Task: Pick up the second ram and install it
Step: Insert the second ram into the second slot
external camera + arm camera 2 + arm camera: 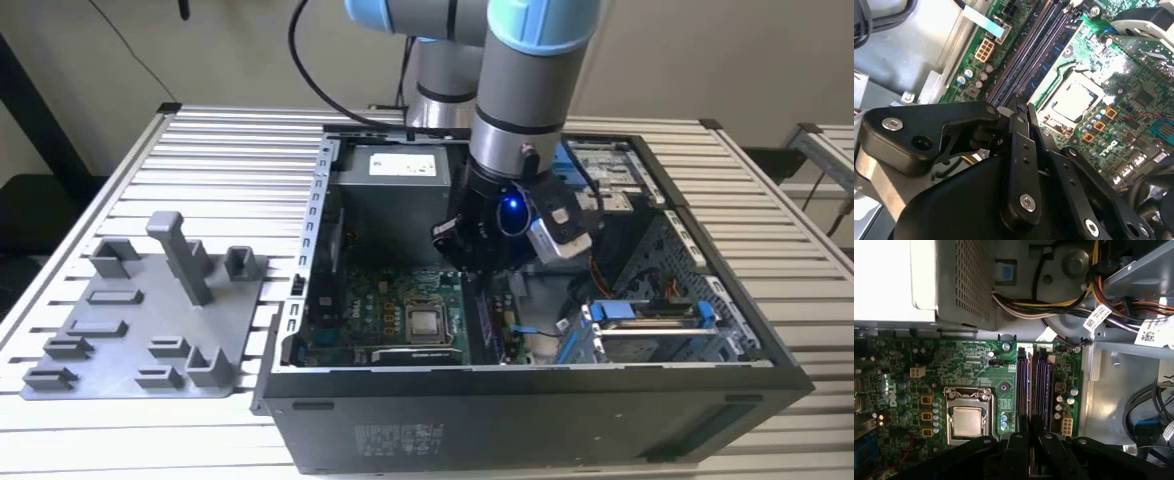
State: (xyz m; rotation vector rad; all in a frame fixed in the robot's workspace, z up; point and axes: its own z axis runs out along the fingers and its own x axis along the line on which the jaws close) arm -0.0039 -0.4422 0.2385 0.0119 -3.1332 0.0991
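In the exterior view the gripper's own body is blocking the fingertips, so the fingers' stance is staying untold. In the second wrist view the gripper's black linkage (1021, 165) is covering the near end of the memory slots (1026, 55); whether a ram stick is sitting between the fingertips is not showing. In the first wrist view the picture's edge is cutting off the fingers (1019, 450), and the power supply (924, 275) is washing out to white.
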